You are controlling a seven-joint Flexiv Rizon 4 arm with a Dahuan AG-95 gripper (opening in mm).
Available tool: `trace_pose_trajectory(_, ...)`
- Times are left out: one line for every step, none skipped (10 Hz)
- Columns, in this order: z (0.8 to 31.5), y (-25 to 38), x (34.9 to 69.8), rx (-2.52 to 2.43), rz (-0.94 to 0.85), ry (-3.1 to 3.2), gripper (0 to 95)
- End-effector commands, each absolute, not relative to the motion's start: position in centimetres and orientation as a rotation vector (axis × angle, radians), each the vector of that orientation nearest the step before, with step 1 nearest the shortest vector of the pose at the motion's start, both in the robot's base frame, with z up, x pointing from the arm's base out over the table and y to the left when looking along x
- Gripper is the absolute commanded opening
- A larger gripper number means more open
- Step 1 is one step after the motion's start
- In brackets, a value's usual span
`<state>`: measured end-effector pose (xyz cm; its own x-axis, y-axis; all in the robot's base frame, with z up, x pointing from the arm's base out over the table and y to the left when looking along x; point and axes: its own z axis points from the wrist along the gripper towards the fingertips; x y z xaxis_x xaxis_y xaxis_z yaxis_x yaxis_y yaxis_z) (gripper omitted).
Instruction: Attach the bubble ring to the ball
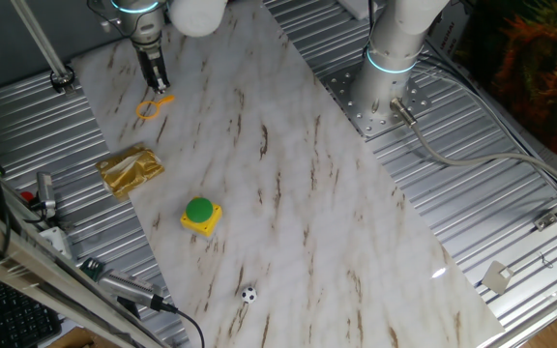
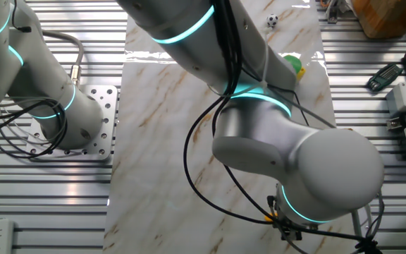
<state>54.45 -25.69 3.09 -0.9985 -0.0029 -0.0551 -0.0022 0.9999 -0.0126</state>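
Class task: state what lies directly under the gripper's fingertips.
The bubble ring lies flat on the marble tabletop under the gripper. The fingertips are close to its handle; contact cannot be judged.

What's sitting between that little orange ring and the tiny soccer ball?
In one fixed view, the green button box lies roughly between the ring and the ball; otherwise bare marble.

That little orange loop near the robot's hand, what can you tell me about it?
The bubble ring is a thin yellow-orange loop, plastic by the look, with a short handle pointing toward the hand. It seems to lie flat on the marbled table, just under the fingertips; whether they touch it is unclear. In the other fixed view the arm hides it.
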Motion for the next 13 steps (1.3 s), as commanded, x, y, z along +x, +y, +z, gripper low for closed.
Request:
trace_pose_trajectory(3.07,-25.62,54.52,-0.02,0.001,3.09,0.0)
trace_pose_trajectory(3.05,-25.62,54.53,-0.031,0.006,3.095,0.0)
trace_pose_trajectory(3.03,-25.62,54.53,-0.038,0.011,3.098,0.0)
trace_pose_trajectory(3.02,-25.62,54.51,-0.047,0.022,3.1,0.0)
trace_pose_trajectory(2.98,-25.63,54.48,-0.055,0.023,3.1,0.0)
trace_pose_trajectory(2.98,-25.63,54.48,-0.057,0.024,3.1,0.0)
trace_pose_trajectory(2.96,-25.63,54.44,-0.075,0.027,3.099,0.0)
trace_pose_trajectory(2.95,-25.63,54.42,-0.084,0.033,3.099,0.0)
trace_pose_trajectory(2.92,-25.64,54.38,-0.092,0.035,3.102,0.0)
trace_pose_trajectory(2.89,-25.66,54.33,-0.096,0.034,3.102,0.0)
trace_pose_trajectory(2.86,-25.67,54.29,-0.113,0.03,3.098,0.0)
trace_pose_trajectory(2.83,-25.68,54.29,-0.123,0.027,3.097,0.0)
trace_pose_trajectory(2.81,-25.68,54.29,-0.132,0.019,3.096,19.0)
